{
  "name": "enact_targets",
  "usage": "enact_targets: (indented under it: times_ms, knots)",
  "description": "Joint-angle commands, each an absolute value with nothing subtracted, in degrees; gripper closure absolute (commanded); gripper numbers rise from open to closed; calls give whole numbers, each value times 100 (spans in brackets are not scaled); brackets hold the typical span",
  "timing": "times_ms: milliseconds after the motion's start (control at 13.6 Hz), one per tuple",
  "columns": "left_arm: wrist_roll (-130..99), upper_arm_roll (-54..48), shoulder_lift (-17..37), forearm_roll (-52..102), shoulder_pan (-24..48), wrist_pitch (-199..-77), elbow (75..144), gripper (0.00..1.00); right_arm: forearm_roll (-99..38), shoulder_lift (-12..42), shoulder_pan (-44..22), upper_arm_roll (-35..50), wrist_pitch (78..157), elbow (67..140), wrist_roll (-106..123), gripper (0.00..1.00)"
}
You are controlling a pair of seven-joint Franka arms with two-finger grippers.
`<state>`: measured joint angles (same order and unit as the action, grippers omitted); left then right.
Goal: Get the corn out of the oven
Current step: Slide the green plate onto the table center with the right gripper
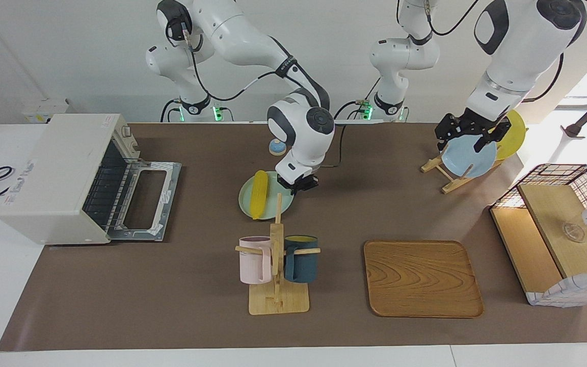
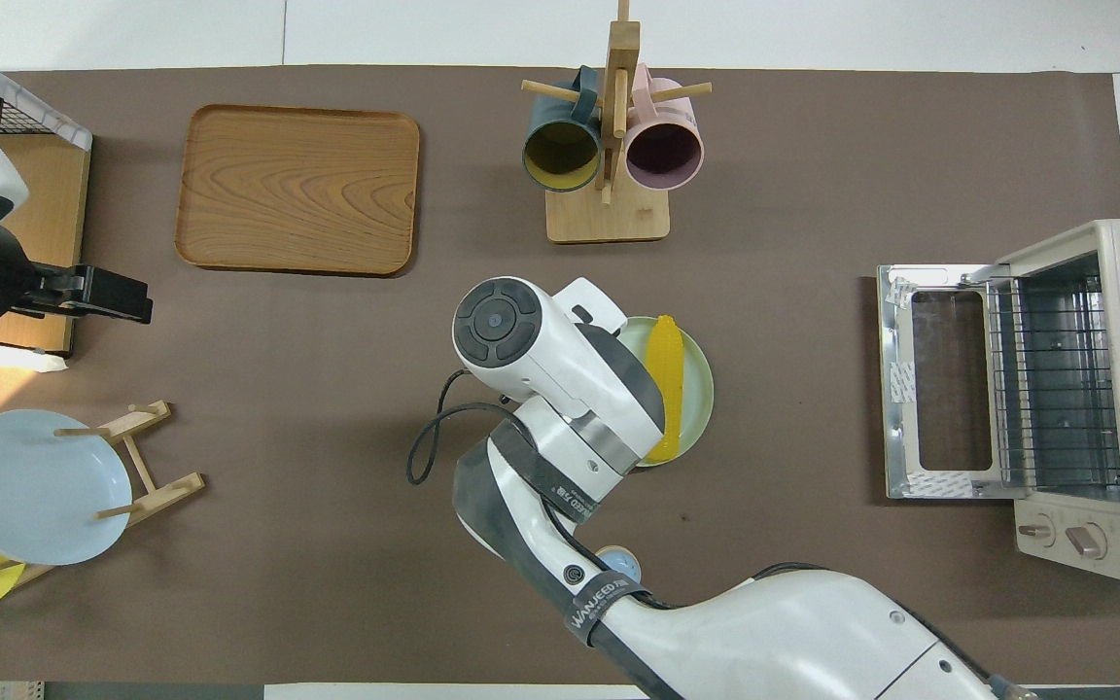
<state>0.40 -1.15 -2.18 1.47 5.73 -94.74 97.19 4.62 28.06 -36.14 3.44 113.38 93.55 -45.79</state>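
Two views differ: facing, the right hand [image 1: 297, 183] is seen clamped on the plate [image 1: 246, 204] bearing the corn [image 1: 259, 194]; overhead, its arm hides that grip. The left hand [image 1: 469, 135] is spread wide over the rack [image 1: 438, 172].

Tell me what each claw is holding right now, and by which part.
The right claw is shut on the rim of the pale green round plate that carries the yellow corn cob. The left claw is open and holds nothing.

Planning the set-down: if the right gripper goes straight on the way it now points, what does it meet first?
The right gripper points down, shut on the plate rim. Going straight on, it would bring that rim onto the bare mat. Nothing else seems to lie beneath, though the plate's height is unclear.
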Motion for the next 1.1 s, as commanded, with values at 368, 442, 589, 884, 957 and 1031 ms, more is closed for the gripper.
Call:
enact_targets:
  times_ms: [368, 442, 589, 884, 957, 1031]
  knots:
    - [-79, -149, -369, 79, 527, -9633, 9888, 0, 315, 2681, -3428, 431, 11269, 9053, -4589, 56]
    - [-88, -149, -369, 79, 527, -9668, 9888, 0, 543, 2620, -3384, 413, 11146, 9053, -4483, 66]
    - [-88, -149, -369, 79, 554, -9817, 9923, 0, 755, 2374, -3157, 404, 10804, 9123, -4448, 97]
    - [-70, -184, -343, 376, 746, -10054, 10150, 0, 861, 1768, -2095, 404, 10696, 9964, -3622, 100]
    - [-88, -185, -343, 491, 921, -10159, 10238, 0, 861, 1645, -1779, 422, 10731, 10228, -3612, 100]
    - [-105, -185, -299, 562, 1114, -10282, 10283, 0, 861, 1565, -1593, 413, 10940, 10552, -3621, 100]
